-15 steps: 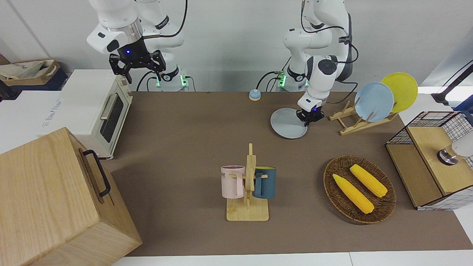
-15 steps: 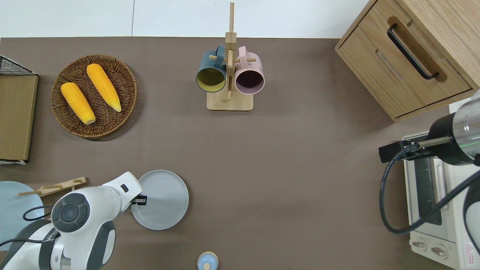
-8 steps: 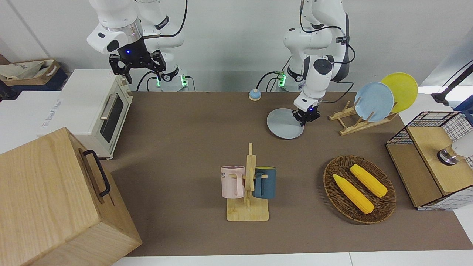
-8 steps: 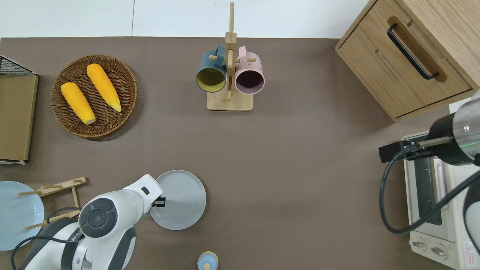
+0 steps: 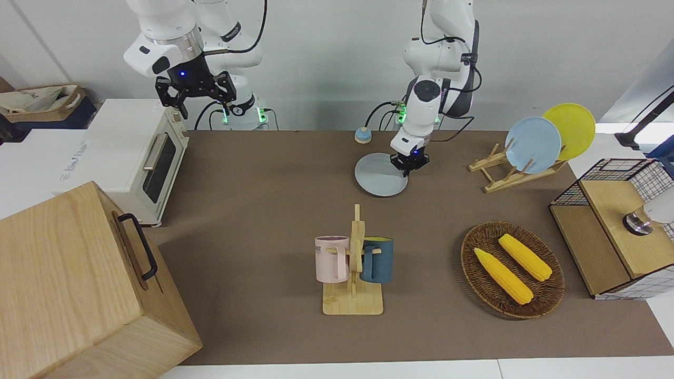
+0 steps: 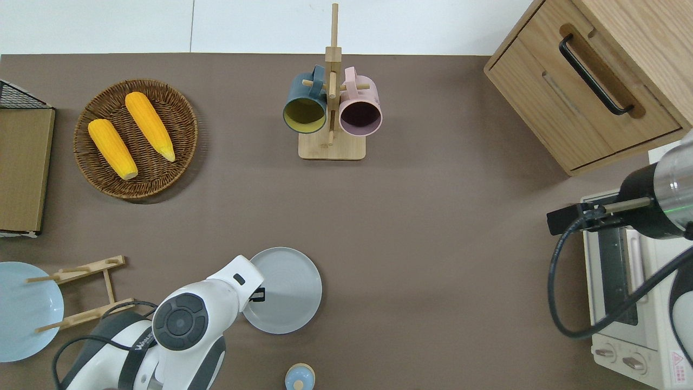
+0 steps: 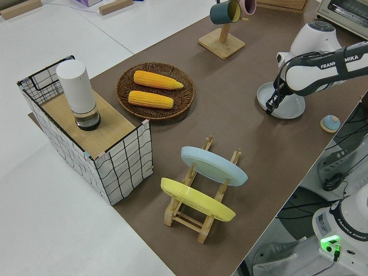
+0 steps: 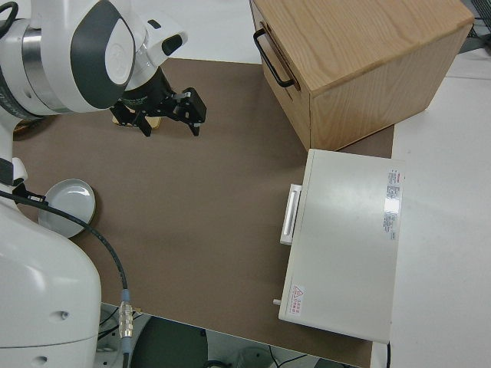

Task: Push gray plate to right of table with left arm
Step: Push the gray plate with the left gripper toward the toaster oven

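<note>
On table [image 5: 253, 173] | left tool [image 5: 409, 163] touching gray plate [image 5: 377, 179] rim

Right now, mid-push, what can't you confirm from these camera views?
- Left gripper: its fingers are shut; in the overhead view the arm's wrist covers most of them.
- Gray plate: its rim toward the left arm's end of the table is hidden under that wrist, so the exact contact point is not visible.
- Light blue plate: cut off by the overhead view's edge.
- Right arm is parked, its gripper open.
</note>
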Action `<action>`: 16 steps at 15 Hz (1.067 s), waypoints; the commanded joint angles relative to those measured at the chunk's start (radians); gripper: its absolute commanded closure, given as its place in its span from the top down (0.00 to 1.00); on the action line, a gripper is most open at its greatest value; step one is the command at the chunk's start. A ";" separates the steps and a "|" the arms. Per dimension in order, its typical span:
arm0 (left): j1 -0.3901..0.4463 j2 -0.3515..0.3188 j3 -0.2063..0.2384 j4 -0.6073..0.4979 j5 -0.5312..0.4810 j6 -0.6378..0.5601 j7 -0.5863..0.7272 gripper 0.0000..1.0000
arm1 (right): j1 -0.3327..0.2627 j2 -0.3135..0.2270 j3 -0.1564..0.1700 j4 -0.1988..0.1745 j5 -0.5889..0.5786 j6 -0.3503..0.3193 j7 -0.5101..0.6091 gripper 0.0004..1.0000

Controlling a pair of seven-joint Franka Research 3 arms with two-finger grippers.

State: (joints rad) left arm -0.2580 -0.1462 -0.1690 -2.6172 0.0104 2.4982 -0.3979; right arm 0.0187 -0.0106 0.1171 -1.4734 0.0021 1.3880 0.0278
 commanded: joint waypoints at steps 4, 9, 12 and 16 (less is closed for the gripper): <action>-0.165 0.168 0.003 0.101 -0.017 0.028 -0.221 0.00 | -0.020 -0.006 0.013 0.004 0.010 -0.012 0.000 0.98; -0.254 0.258 0.003 0.206 -0.012 0.028 -0.389 0.00 | -0.020 -0.006 0.013 0.004 0.010 -0.012 0.000 0.98; -0.306 0.312 0.003 0.270 -0.006 0.028 -0.482 0.00 | -0.020 -0.006 0.015 0.004 0.010 -0.012 0.000 0.98; -0.366 0.379 0.005 0.353 -0.003 0.022 -0.580 0.00 | -0.020 -0.006 0.015 0.004 0.010 -0.012 0.000 0.98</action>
State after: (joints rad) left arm -0.5634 0.0935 -0.1698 -2.3404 0.0105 2.4974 -0.8970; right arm 0.0187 -0.0106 0.1171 -1.4734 0.0021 1.3880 0.0278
